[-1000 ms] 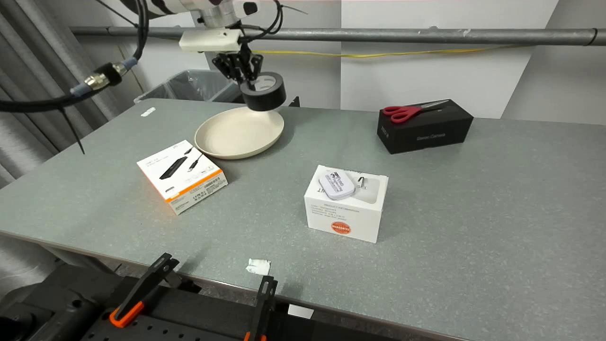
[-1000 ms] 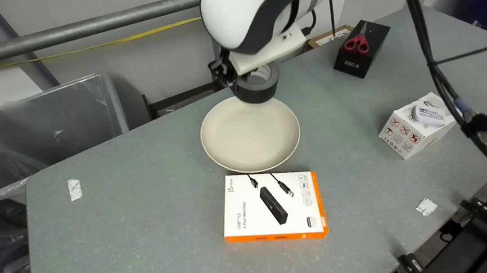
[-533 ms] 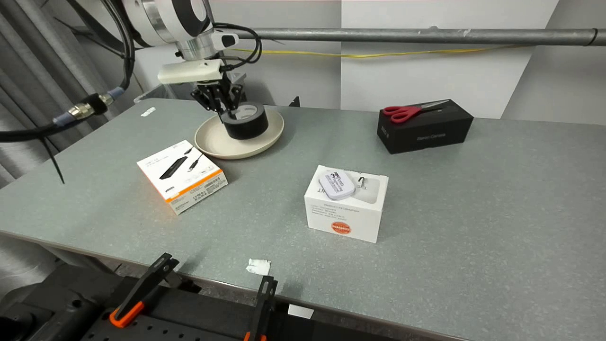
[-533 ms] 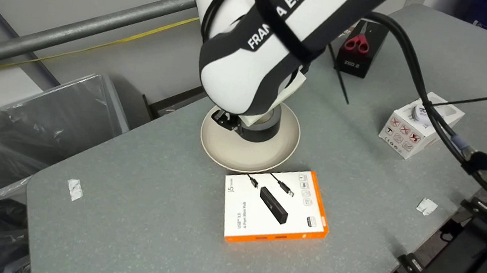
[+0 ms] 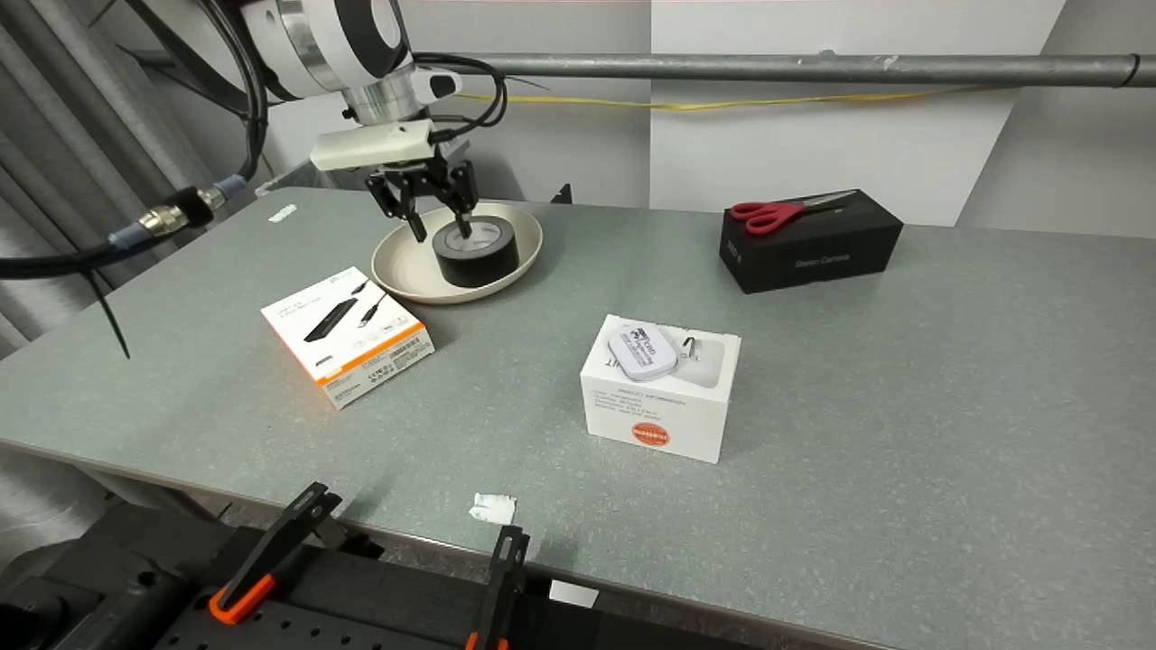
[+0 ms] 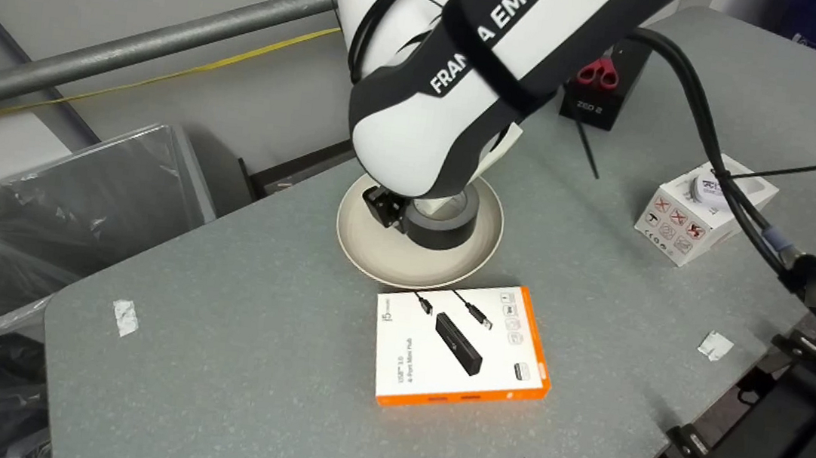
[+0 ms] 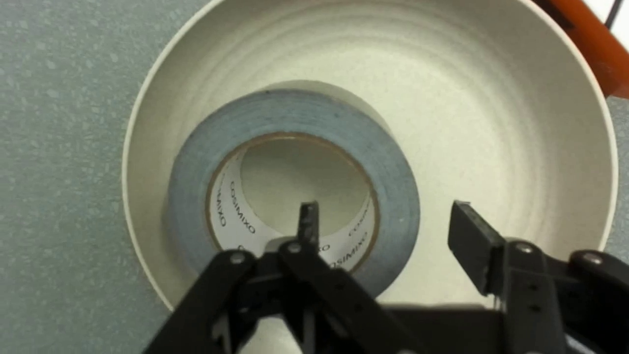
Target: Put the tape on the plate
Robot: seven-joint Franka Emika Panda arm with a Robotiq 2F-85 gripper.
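The tape (image 5: 477,270), a black roll with a pale centre hole, lies flat inside the cream plate (image 5: 396,271). In the wrist view the tape (image 7: 290,112) sits off-centre, towards the left side of the plate (image 7: 471,123). My gripper (image 7: 385,211) is open just above. One of its fingers (image 7: 308,221) is over the hole, while the opposite finger is outside the ring, apart from it. An exterior view shows the tape (image 6: 441,234) partly covered by the arm, with the gripper mostly hidden.
A white-and-orange box (image 5: 348,334) stands close to the plate's near edge. Farther along the table are a white box (image 5: 655,420) bearing a small tin (image 5: 643,350), and a black box (image 5: 813,257) with red scissors (image 5: 768,217). A clear bin (image 6: 90,226) is beyond the table edge.
The arm has come down, carrying the tape from above the plate's far edge into the plate. In the last half second the jaws have spread and let go of it.
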